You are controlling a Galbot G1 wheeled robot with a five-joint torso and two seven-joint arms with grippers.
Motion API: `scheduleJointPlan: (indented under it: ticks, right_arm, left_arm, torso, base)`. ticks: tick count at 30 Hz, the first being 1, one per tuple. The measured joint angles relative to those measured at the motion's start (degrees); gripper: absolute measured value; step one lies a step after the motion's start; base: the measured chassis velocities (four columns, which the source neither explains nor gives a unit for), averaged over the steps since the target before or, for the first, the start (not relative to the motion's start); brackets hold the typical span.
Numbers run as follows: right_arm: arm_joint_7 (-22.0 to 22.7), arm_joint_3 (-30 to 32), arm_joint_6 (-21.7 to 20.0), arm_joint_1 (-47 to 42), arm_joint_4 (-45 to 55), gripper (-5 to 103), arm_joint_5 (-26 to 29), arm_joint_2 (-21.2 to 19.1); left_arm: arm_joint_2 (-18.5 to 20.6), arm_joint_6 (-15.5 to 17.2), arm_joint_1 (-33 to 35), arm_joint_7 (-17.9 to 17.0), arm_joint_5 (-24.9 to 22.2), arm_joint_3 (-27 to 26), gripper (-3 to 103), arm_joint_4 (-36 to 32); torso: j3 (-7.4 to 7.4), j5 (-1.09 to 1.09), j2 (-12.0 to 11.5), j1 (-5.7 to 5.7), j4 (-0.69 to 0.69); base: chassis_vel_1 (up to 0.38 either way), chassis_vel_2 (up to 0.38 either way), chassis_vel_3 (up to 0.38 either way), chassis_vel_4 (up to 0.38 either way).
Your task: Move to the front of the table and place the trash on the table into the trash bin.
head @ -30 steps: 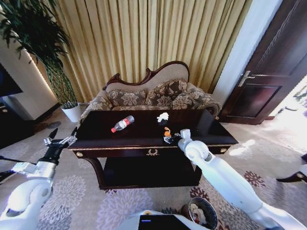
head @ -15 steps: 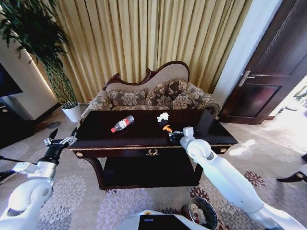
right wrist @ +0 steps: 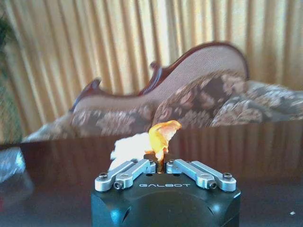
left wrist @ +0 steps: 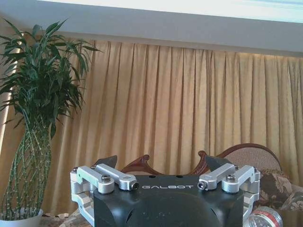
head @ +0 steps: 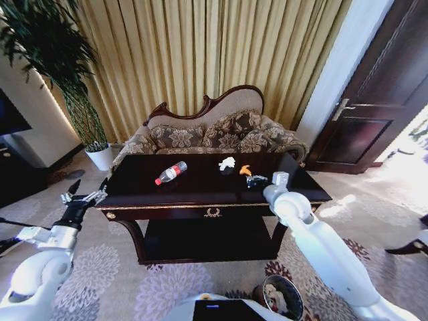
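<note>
The bench [head: 287, 175], dark and glossy w/ gold trim, is seen across the middle of the head view, w/ a patterned sofa [head: 214, 134] just behind it and gold curtains [head: 200, 53] beyond. A tall plant [head: 60, 67] in a white pot is seen at the far left. The trash bin [head: 279, 298] is set on the carpet near the robot's base, below the right arm, w/ pale litter already inside. The right arm is stretched over the bench's right half; the right claw [head: 254, 180] is closed on the orange scrap [head: 245, 170], which is held clear above the bench top; in the right wrist view the scrap [right wrist: 162, 134] is seen pinched between the narrowed fingers. The left claw [head: 85, 195] is held off the bench's left end, apart from all litter, its fingers spread wide. The plastic bottle [head: 171, 172] is lying on its side on the left-centre of the bench top. The crumpled white paper [head: 227, 162] is resting near the bench's back edge, just beside the held scrap.
</note>
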Motion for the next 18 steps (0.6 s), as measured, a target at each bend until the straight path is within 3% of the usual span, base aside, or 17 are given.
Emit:
scheduleJointPlan:
  ticks: [2, 4, 7, 18]
  right_arm:
    - [1.06, 0.66, 2.14, -0.52, 0.28, 5, -0.4, 0.72]
    - [4.94, 0.89, 6.79, -1.29, 0.45, 5, -1.65, 2.61]
    - [6.05, 1.12, 8.37, -2.06, 0.48, 5, -2.19, 3.37]
    - [6.08, 2.22, 8.72, -2.6, 1.21, 5, -2.42, 3.18]
  left_arm:
    - [-0.13, -0.02, 0.1, 0.0, -0.02, -0.1, 100, -0.16]
    - [-0.35, -0.05, 0.3, -0.01, -0.01, -0.12, 100, -0.36]
    - [-0.33, -0.08, 0.45, -0.03, -0.03, -0.31, 100, -0.54]
    - [0.16, -0.15, 0.85, -0.04, -0.29, -0.88, 100, -0.66]
  torso:
    - [0.0, 0.01, 0.0, 0.0, 0.0]
    - [0.0, 0.01, 0.0, 0.0, 0.01]
    - [0.0, 0.0, 0.0, 0.0, 0.01]
    - [0.0, 0.0, 0.0, 0.01, -0.01]
  base:
    - [0.0, 0.0, 0.0, 0.0]
    - [0.0, 0.0, 0.0, 0.0]
    - [0.0, 0.0, 0.0, 0.0]
    - [0.005, -0.004, -0.003, 0.001]
